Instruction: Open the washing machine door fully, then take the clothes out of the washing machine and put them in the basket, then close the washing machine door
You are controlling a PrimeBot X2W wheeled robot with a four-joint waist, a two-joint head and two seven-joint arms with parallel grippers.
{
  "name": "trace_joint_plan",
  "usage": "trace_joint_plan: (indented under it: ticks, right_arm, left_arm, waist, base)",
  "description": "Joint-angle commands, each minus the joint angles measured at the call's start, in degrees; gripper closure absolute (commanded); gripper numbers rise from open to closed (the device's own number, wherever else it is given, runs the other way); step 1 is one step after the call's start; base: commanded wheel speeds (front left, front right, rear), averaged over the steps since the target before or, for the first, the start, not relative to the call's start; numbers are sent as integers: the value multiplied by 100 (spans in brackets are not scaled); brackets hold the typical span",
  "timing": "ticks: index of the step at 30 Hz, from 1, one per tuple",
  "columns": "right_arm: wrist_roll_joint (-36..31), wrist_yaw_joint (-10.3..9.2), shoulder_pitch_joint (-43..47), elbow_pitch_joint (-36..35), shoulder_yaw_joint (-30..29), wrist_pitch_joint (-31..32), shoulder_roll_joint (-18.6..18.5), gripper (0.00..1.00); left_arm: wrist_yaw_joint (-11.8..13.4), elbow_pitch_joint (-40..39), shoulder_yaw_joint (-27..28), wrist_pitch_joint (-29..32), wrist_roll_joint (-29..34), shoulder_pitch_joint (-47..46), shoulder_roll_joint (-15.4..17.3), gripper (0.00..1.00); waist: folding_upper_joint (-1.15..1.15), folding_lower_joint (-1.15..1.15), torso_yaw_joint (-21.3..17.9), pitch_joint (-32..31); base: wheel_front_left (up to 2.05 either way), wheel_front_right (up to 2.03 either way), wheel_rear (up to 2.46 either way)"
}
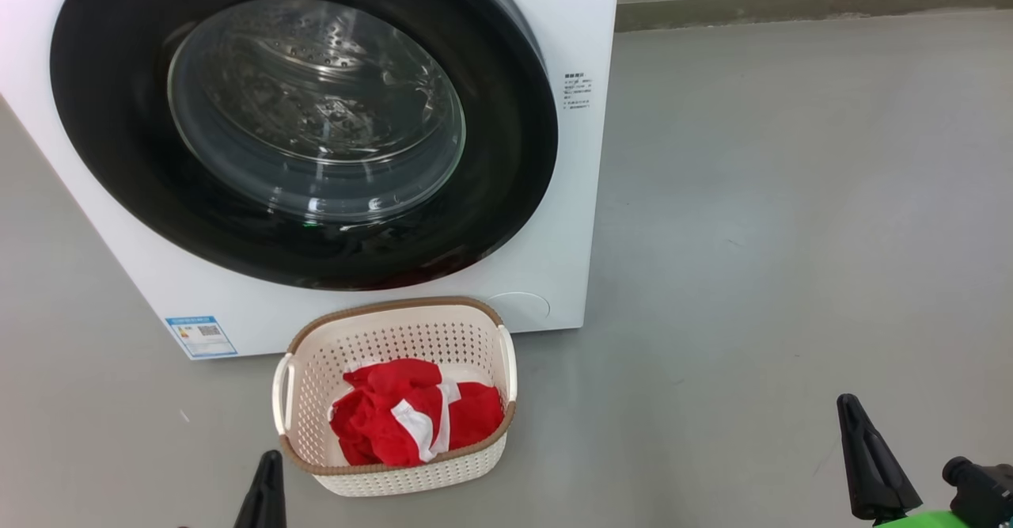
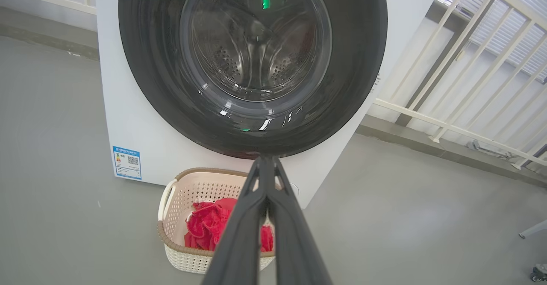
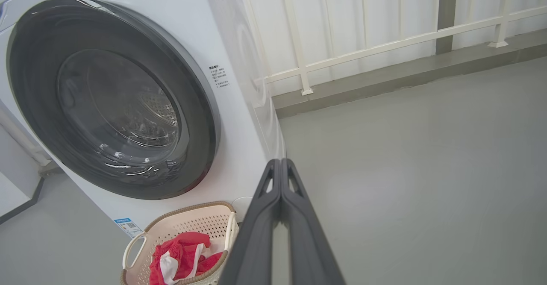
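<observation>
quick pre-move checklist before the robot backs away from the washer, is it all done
1. washing machine door shut: ok, it looks flush against the washing machine.
2. Door latched: cannot tell.
3. clothes in the basket: ok, the red bundle lies inside and nothing hangs over the rim.
4. drum empty: cannot tell for sure. No red bundle shows through the glass, but reflections cover part of it.
5. left gripper free: ok, shut on nothing and apart from the basket.
6. right gripper free: ok, shut on nothing and off to the machine's side.
</observation>
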Motion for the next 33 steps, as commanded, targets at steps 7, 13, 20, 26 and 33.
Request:
trace_joint_plan:
  ticks: [7,13,20,26,33]
  right_arm:
    - [619,-2,-378,-61,45,138,-87,100]
    - [1019,-2,-447,-17,50,233,-99,100]
    - [1487,-3,-529,35,55,347,-112,100]
    - [1884,-3,-598,79,57,444,-123,100]
    - [2350,-3,-679,131,59,560,-134,100]
  left_arm:
    - [-100,-52,127,126,-609,-291,48,100]
    - [-143,0,164,223,-1003,-354,55,100]
    - [-194,61,209,337,-1463,-429,62,100]
    - [-236,114,248,435,-1855,-492,68,100]
    - [-287,176,295,551,-2314,-567,73,100]
  waist:
    - [0,-1,16,17]
    - [0,-1,28,30]
    - [0,-1,43,45]
    - [0,-1,55,58]
    - [0,-1,70,73]
  base:
    - [0,0,0]
    - [0,0,0]
    - [0,0,0]
    - [0,0,0]
    - [0,0,0]
